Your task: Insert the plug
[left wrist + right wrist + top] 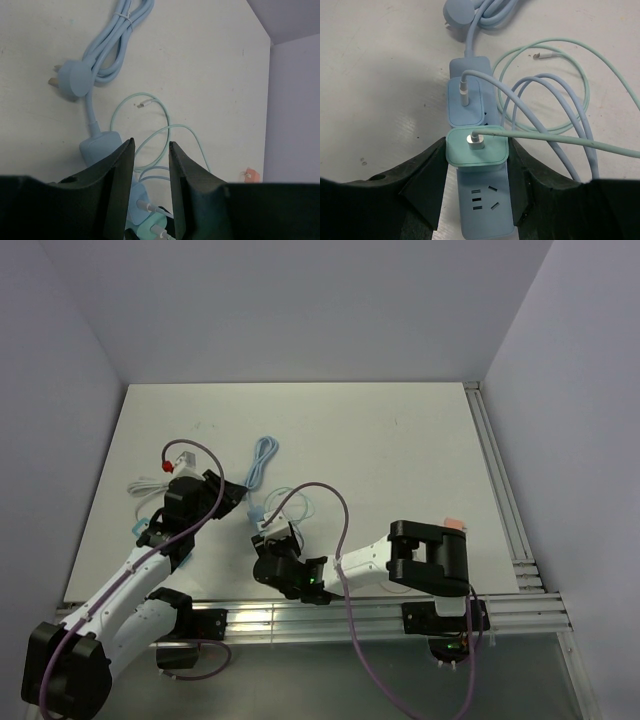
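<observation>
left arm reaches up from the bottom-left base, forearm angled inward, wrist turned right so the left gripper (230, 498) points at the power strip (485, 210) near table (380, 450) centre. its fingers (120, 190) are drawn in to a narrow slit, gripping nothing; the wrist view looks down through the slit. right arm is folded hard: elbow up by its base, forearm running left and low along the near edge, right gripper (477, 142) tipped down over the strip.

right gripper's fingers (427, 175) sit against both sides of the green charger (485, 152), clamped on it. the charger sits on the strip's middle socket, just beside the blue charger (462, 115) in the next socket along; can't tell if it's fully seated. end socket nearest the camera is bare. mint cable (550, 137) runs from the green charger off the right edge.

hard to see: in the top view the right gripper covers most of the strip, chargers are tiny specks. in the left wrist view the green charger is cut by the bottom edge and both chargers are half hidden by the fingers. blue mains cord (112, 45) is bundled and cropped at the top, its wall plug (75, 80) lying flat. small orange item (248, 175) at the table edge, too small to identify. white cable (148, 485) partly behind the left arm.
</observation>
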